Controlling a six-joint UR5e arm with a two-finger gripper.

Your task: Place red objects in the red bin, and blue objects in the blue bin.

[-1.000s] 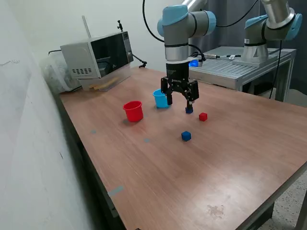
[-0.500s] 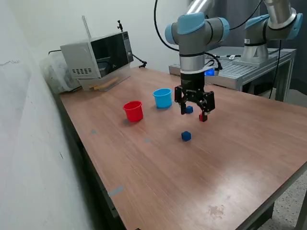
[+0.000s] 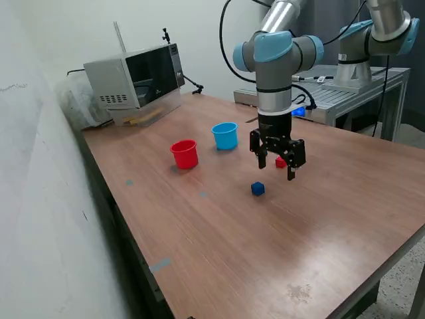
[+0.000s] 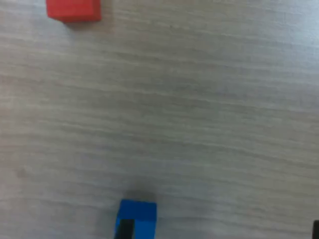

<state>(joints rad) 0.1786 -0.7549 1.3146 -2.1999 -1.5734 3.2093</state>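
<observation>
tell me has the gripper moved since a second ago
Yes. The gripper has shifted toward the exterior view's right, away from the light blue cup.

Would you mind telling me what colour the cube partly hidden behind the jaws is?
Red. The cube shows best in the wrist view.

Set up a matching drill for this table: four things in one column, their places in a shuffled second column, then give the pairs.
Things
1. red cup
2. light blue cup
3. dark blue cube
4. microwave

Places
A. alone on the bare wood, nearest the camera of the four in the exterior view
B. at the far corner of the table, on the exterior view's left
C. between the microwave and the light blue cup
D. between the red cup and the gripper

Pairs: 1-C, 2-D, 3-A, 4-B
</observation>
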